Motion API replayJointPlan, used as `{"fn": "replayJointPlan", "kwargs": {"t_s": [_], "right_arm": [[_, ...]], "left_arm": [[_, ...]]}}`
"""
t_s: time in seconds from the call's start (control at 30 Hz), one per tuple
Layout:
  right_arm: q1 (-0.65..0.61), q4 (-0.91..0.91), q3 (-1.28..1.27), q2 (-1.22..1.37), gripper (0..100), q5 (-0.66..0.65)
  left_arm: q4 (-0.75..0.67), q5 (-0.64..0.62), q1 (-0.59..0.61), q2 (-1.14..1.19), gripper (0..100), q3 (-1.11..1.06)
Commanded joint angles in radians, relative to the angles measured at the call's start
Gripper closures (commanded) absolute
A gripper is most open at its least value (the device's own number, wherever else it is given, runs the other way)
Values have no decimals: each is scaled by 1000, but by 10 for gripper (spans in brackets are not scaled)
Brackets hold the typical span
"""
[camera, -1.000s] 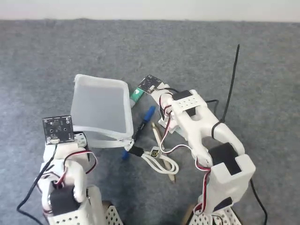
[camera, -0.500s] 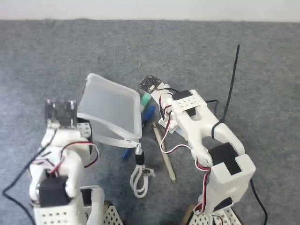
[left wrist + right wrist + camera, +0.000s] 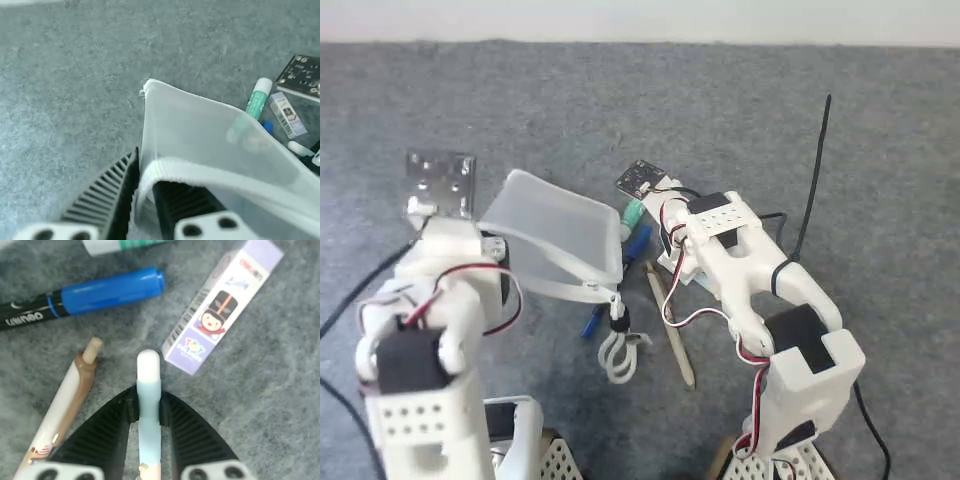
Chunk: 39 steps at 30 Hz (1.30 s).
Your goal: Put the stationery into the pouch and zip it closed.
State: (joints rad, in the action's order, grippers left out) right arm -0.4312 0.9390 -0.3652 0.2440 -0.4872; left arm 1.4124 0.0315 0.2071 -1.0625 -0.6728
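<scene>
While my L claw [image 3: 142, 172] pinches the pouch [image 3: 200, 130] by its rim, pouch tilted, my R claw [image 3: 148, 396] is clamped on a pale-blue pen [image 3: 148, 367], tip nr the purple box [image 3: 220, 305].

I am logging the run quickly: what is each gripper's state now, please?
Left gripper: shut on the pouch edge.
Right gripper: shut on a light-blue pen.
</scene>
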Motion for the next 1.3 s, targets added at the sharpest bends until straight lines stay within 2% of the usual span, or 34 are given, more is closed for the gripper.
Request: {"fn": "replayJointPlan", "kwargs": {"t_s": [0.0,0.2,0.37,0.63,0.9,1.27], "right_arm": [[28,13,32,-8,991,14],[45,5,37,-12,991,61],[48,5,37,-16,991,63],[48,13,37,-18,991,64],[50,19,31,-64,991,123],[61,220,32,-357,991,328]], "left_arm": [[0,-25,-5,97,991,111],[68,-92,-6,282,991,308],[167,-109,-6,499,991,526],[316,-216,2,802,991,817],[319,-298,2,829,989,839],[276,-325,0,829,989,763]]}}
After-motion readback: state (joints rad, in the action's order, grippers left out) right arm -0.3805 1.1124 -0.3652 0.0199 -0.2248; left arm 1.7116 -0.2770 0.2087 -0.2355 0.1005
